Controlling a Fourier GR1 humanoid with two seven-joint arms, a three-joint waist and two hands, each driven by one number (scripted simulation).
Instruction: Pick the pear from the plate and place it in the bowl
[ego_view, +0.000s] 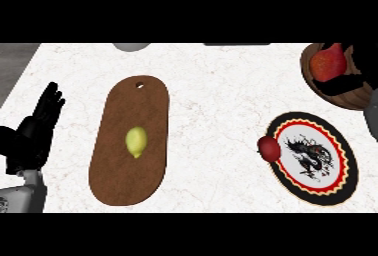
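Observation:
A red-orange pear (328, 62) sits over the brown bowl (353, 98) at the far right top, and I cannot tell whether it touches the bowl's bottom. My right hand (341, 85) comes in from the right edge, its black fingers curled round the pear and hiding part of the bowl. The round plate (314, 186), with a black dragon and a red and yellow rim, lies lower right. A dark red fruit (268, 148) rests on the plate's left rim. My left hand (35, 131) rests open at the left edge, fingers up.
A long brown cutting board (125, 175) lies left of centre with a yellow lemon (136, 141) on it. A grey rounded object (131, 46) and a dark flat one (236, 44) show at the counter's far edge. White marble counter lies between board and plate.

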